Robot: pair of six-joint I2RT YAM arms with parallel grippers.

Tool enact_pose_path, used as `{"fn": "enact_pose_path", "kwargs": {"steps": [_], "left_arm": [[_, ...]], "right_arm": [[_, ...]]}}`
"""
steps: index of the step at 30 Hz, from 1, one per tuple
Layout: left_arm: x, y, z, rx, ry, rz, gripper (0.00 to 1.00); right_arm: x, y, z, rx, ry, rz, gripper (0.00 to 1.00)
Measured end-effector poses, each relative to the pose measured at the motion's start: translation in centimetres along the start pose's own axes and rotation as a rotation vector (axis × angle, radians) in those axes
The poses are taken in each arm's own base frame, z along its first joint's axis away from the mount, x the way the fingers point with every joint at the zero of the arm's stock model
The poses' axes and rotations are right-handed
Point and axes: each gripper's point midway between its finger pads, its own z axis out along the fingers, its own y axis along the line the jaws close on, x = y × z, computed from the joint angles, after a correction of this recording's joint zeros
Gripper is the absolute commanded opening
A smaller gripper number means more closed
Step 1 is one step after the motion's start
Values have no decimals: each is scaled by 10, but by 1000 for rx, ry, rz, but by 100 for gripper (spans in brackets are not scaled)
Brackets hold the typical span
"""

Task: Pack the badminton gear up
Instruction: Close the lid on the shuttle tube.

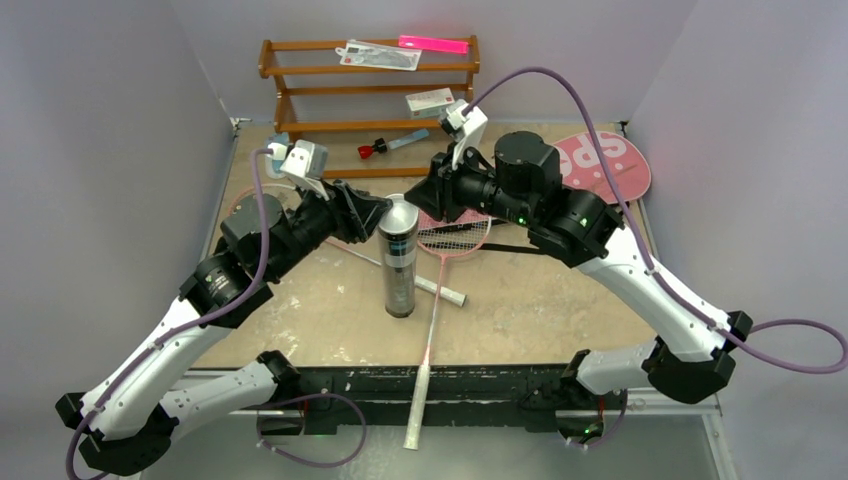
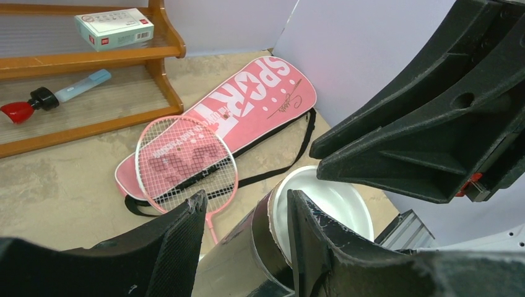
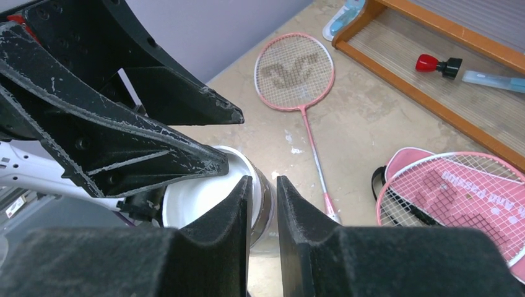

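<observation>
Firmly clamped near the top of the upright tube (image 1: pixel 398 265) at the middle of the table (image 1: pixel 560 310), the left gripper (image 2: pixel 244 207) steadies a probably light, stiff, slick cylinder while the right gripper (image 3: pixel 263 182), jaws nearly together, straddles its cap (image 3: pixel 198 195) rim, hold uncertain.

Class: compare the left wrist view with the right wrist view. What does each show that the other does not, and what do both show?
Left wrist only: small white cardboard box on the wooden rack. Right wrist only: pink-framed racket alone on bare tabletop. Both: long grey tube, pink fabric racket bag under the other racket, red-capped blue applicator.
</observation>
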Motion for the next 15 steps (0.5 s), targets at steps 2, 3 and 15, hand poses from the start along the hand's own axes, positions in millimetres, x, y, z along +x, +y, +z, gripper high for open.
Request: {"fn": "enact_pose_path", "kwargs": {"steps": [2,3,15], "left_arm": [[0,0,0,-1,1,2,48],[0,0,0,-1,1,3,48],[-1,4,1,-22,-7,7,48]], "right_arm": [[0,1,-1,-5,-3,5,18],[0,1,0,-6,-6,10,17],[-1,3,10,-30,-51,32,8]]}}
